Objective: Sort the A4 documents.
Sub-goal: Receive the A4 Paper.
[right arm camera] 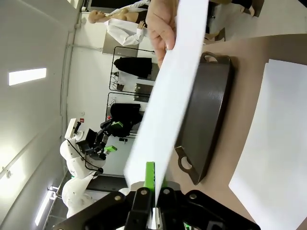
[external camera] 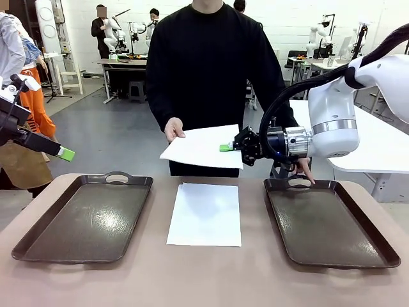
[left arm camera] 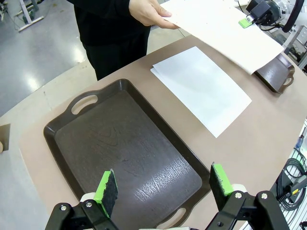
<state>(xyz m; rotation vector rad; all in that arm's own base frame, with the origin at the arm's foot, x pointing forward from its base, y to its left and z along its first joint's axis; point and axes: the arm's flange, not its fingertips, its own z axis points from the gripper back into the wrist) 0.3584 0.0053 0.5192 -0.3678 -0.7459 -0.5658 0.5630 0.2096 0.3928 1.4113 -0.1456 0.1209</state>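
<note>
One A4 sheet [external camera: 201, 147] [left arm camera: 216, 28] [right arm camera: 172, 86] hangs in the air over the far edge of the desk [external camera: 204, 275], above the gap between the two trays. My right end effector [external camera: 227, 147] [right arm camera: 151, 175] [left arm camera: 245, 22] is clamped fully onto its edge on my right side, with the green pads pressed flat on the paper. The person's hand [external camera: 174, 130] [left arm camera: 151, 12] [right arm camera: 162, 24] holds the opposite edge, so the sheet spans between us, sagging slightly.

Below it and nearer to me, the other A4 sheets [external camera: 206, 214] [left arm camera: 201, 86] [right arm camera: 273, 134] lie flat on the desk between the trays. Their edges are slightly offset, touching neither tray.

The left tray [external camera: 83, 220] [left arm camera: 120, 143] [right arm camera: 206, 105] is dark brown and holds nothing. The right tray [external camera: 326, 227] [left arm camera: 276, 74] matches it and is just as bare. The person's other hand [external camera: 305, 169] reaches down to the right tray's far handle, partly hidden behind my right wrist.

My left end effector [external camera: 64, 153] [left arm camera: 163, 184] hovers above the near end of the left tray with its fingers spread wide apart and nothing between them.
</note>
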